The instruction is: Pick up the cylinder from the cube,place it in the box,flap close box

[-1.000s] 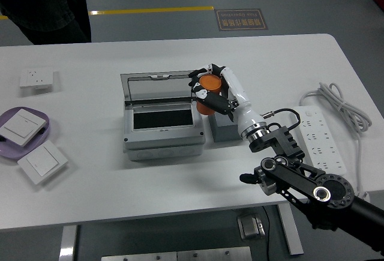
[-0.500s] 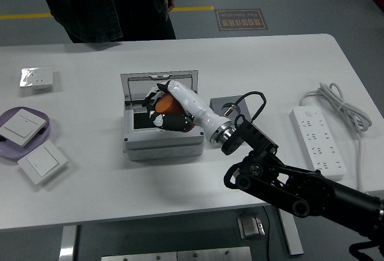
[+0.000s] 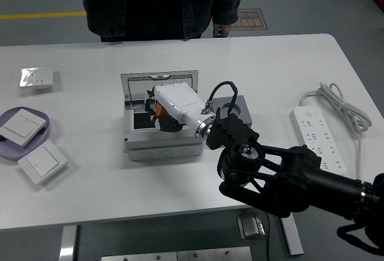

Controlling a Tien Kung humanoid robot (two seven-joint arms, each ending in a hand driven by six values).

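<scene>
The grey box [image 3: 162, 146] sits mid-table with its lid [image 3: 161, 84] raised at the back. My right hand [image 3: 163, 112], white-backed with black fingers, reaches down into the box's dark opening, palm down. A sliver of the orange cylinder [image 3: 158, 110] shows under the hand, with the fingers curled around it. The grey cube [image 3: 240, 108] stands just right of the box, its top bare, partly hidden by my black right arm [image 3: 270, 171]. My left arm is out of view.
A person in dark clothes [image 3: 162, 3] stands at the far edge, one hand [image 3: 221, 30] hanging near the table. A white power strip [image 3: 319, 136] with cable lies at right. One wall switch rests on a purple plate [image 3: 41, 130] at left, another on the table beside it; a socket [image 3: 36, 77] lies behind it.
My right hand carried the orange cylinder left from above the cube to over the box, then lowered it into the opening. The person has moved right along the far side.
</scene>
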